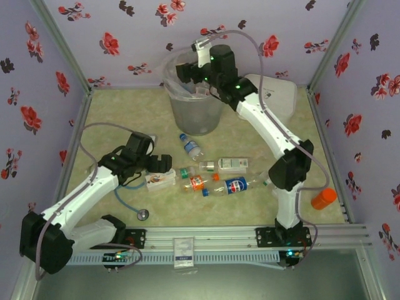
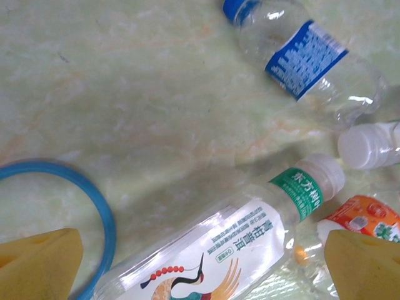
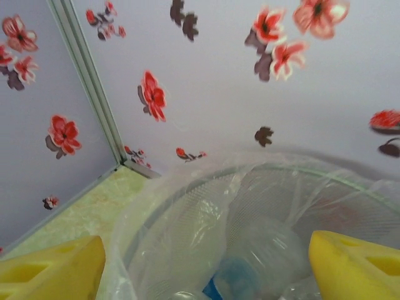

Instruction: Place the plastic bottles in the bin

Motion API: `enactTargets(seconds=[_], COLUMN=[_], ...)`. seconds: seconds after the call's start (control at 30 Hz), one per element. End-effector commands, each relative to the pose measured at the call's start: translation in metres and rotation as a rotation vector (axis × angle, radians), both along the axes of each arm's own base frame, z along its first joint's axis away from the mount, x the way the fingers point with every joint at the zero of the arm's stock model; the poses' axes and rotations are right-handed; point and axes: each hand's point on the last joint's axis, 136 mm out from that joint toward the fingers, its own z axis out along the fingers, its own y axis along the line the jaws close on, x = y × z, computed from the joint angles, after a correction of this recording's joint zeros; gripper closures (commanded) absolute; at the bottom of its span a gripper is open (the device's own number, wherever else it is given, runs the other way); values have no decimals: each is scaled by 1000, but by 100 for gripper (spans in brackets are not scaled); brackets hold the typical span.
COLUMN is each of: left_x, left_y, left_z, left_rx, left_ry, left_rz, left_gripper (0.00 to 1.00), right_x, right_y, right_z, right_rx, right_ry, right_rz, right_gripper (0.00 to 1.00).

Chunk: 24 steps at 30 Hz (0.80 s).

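Clear plastic mostly, and the job is part done. The right gripper (image 3: 203,275) hangs with its yellow fingers (image 3: 50,272) wide apart, nothing between them. Straight beneath it opens the tall translucent grey-white round bin (image 3: 325,178) lined with a clear bag (image 3: 156,231). Below the fingers, inside, lies at least one clear bottle with a blue patch (image 3: 256,256). How many more rest there we cannot tell through the bag.

The left gripper (image 2: 200,278) is spread open too, low over the table (image 2: 125,94). Between its fingers, gripped by neither as far as we see, lies the clear bottle with a white crane label and green neck band (image 2: 240,240). Just beyond the finger at the right of that wrist view sits an orange-labelled bottle (image 2: 362,219). Ahead of the fingertips is a small white-capped bottle (image 2: 369,145), and farther ahead a clear bottle with a blue label and blue cap (image 2: 306,59). From above we add a red-white-blue-labelled bottle (image 1: 234,185) and a pale-green-labelled bottle (image 1: 232,164), both past the left gripper's tips. So about six lie outside the bin.

In the way: the blue stethoscope tube (image 2: 105,219) curls just beside the other left finger; a closing grip could snag it. A white rounded-square case (image 1: 278,94) sits beside the bin, behind the right gripper's wrist. An orange cylinder (image 1: 324,198) lies well apart; bottle or not, we cannot tell.
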Motion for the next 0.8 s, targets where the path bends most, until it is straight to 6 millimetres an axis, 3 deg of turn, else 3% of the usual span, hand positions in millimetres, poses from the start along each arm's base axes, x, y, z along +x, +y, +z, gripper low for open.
enactTargets(seconds=[0.0,0.13,0.27,0.6,0.77], left_x=[-10,-16,-18,-28,-28], left_y=[-3,-8,-13,-21,-25], left_z=[-3,-12,-20,-40,-46], left_rx=[68,112,145,251,289], left_ry=[42,79,104,207,228], left_rz=[-91,-142,-185,-322,-359], left_gripper=[0,0,0,0,0], right_x=[-29,-51,-77,-148,-172], right_y=[-30,-59,-88,-185,-223], right_z=[53,52,35,-33,-66], right_rx=[17,38,59,-8,27], right_ry=[-59,11,78,186,245], right_rz=[-43,-96,-123,-297,-396], right_gripper=[16,19,20,15,11])
